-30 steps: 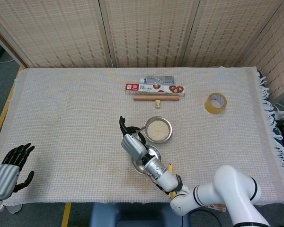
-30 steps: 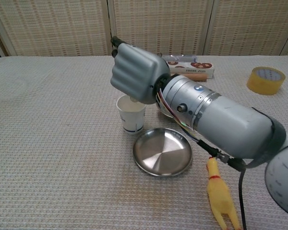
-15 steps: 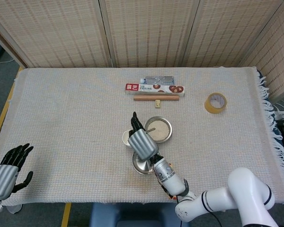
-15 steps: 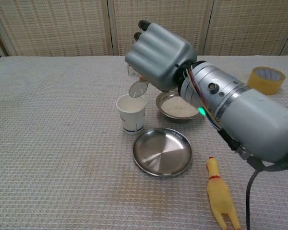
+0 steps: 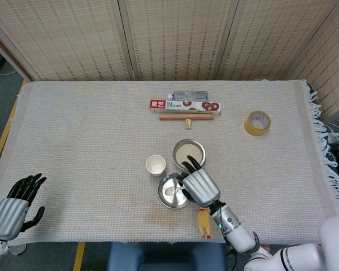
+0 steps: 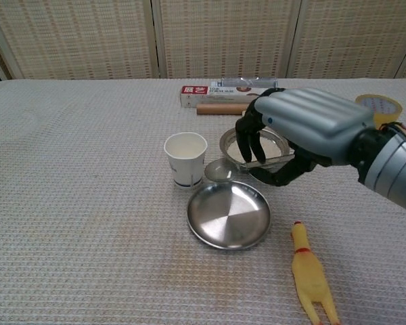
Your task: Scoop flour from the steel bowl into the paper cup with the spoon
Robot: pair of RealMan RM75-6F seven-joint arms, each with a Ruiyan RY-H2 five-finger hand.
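Your right hand (image 6: 304,132) pinches the spoon (image 6: 240,165), its head low over the plate (image 6: 228,216). Keep it level, dip into the bowl (image 6: 231,145) behind; the cup (image 6: 185,158) stands left. Left hand (image 5: 14,204) idles, fingers apart.

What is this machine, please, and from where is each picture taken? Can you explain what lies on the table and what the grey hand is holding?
It is a robot with two arms ending in mechanical hands. One picture looks down from its head, the other forward from its chest. On the cloth-covered table stand a paper cup, a steel bowl of flour and an empty steel plate. A yellow rubber chicken, a roll of tape, a box and a wooden stick also lie there. The right hand holds a spoon low above the plate's far rim. The left hand rests open at the table's edge.
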